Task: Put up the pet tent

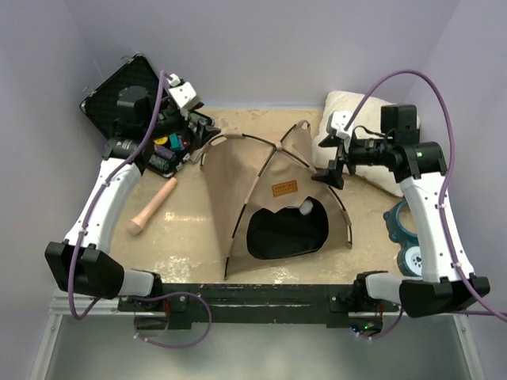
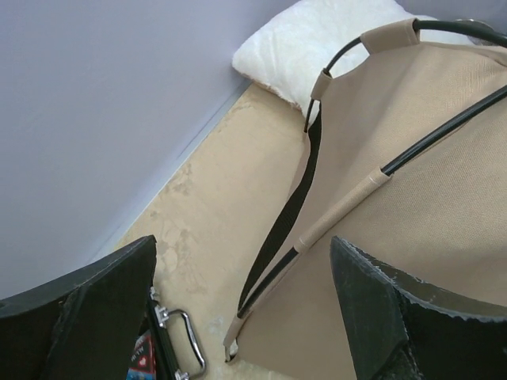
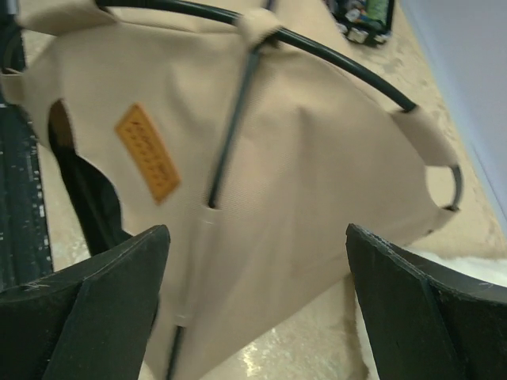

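Observation:
The pet tent (image 1: 273, 186) stands upright mid-table: tan fabric, two black poles crossing at its top (image 1: 279, 147), a brown patch (image 1: 283, 188), and a white pompom (image 1: 305, 207) over the dark arched doorway facing the near edge. My left gripper (image 1: 200, 131) hovers at the tent's back left corner, open and holding nothing. In the left wrist view the left gripper (image 2: 244, 253) is above a pole end in its fabric sleeve (image 2: 341, 207). My right gripper (image 1: 333, 170) sits open beside the tent's right side. In the right wrist view the right gripper (image 3: 257, 237) faces the tan wall (image 3: 317, 158) without touching it.
An open black case (image 1: 119, 99) holding small items lies at the back left, and its latch (image 2: 178, 340) shows by my left finger. A beige cylinder (image 1: 154, 207) lies left of the tent. A white fluffy cushion (image 1: 348, 111) is at back right; teal ring toys (image 1: 400, 222) are at the right edge.

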Motion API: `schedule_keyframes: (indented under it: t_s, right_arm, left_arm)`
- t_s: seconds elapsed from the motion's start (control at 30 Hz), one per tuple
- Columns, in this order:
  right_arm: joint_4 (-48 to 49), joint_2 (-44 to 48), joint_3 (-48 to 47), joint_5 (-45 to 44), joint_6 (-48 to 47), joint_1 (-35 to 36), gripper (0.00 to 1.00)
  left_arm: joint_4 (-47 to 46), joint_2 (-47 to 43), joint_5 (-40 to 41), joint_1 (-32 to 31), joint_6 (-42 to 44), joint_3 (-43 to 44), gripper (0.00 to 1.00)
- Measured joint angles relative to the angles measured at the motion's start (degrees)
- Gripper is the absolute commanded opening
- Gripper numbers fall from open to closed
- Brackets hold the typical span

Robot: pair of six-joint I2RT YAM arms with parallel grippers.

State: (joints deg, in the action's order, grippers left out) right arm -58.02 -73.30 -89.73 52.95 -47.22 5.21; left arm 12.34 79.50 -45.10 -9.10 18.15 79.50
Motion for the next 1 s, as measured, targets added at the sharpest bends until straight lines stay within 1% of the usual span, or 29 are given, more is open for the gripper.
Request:
schedule_keyframes:
  t_s: [0.07, 0.13, 0.23, 0.3, 0.37, 0.47, 0.5, 0.53, 0.57, 0.67, 0.8, 1.0]
  right_arm:
    - [-0.59, 1.92, 1.14, -0.02, 0.02, 2.12, 0.91]
    - [-0.44, 4.00, 2.45, -0.79, 0.72, 3.28, 0.90]
    - [2.51, 6.36, 5.11, -2.16, 4.17, 4.07, 0.86]
    - [4.72, 6.84, 6.54, -2.58, 6.51, 4.55, 0.79]
    - [6.62, 6.40, 7.28, -2.80, 8.90, 6.05, 0.68]
    - [10.34, 5.29, 8.28, -4.13, 12.98, 10.29, 0.51]
    - [11.45, 5.05, 8.68, -4.57, 14.23, 11.37, 0.37]
    - [12.83, 4.87, 9.18, -5.29, 15.93, 12.57, 0.16]
    - [14.38, 4.70, 9.60, -6.10, 18.05, 13.53, 0.00]
    - [18.25, 4.57, 9.73, -9.07, 23.91, 14.08, 0.00]
    - [25.22, 5.29, 10.75, -13.99, 34.53, 14.08, 0.00]
    - [37.66, 12.35, 15.02, -25.70, 52.02, 14.27, 0.00]
  left_arm:
    - [0.87, -1.29, 1.95, 0.20, -2.19, 0.00, 0.95]
    - [1.75, -2.95, 3.76, 0.42, -4.52, -0.13, 0.96]
    - [2.08, -6.64, 5.51, 0.48, -7.87, -1.79, 0.96]
    - [2.03, -9.27, 6.23, 0.50, -9.62, -2.99, 0.96]
    - [2.29, -11.23, 6.67, 0.52, -10.32, -3.58, 0.96]
    - [2.45, -13.18, 7.67, 0.74, -10.54, -3.87, 0.96]
    - [2.49, -13.53, 7.96, 0.79, -10.51, -4.02, 0.96]
    - [2.51, -13.88, 8.37, 0.85, -10.51, -4.33, 0.96]
    - [2.82, -14.19, 8.74, 0.85, -10.51, -4.63, 0.96]
    - [3.23, -14.47, 9.62, 0.90, -10.73, -5.33, 0.96]
    - [3.10, -14.43, 10.29, 1.46, -11.76, -5.38, 0.97]
    - [1.99, -13.31, 10.64, 1.60, -12.66, -5.35, 0.97]
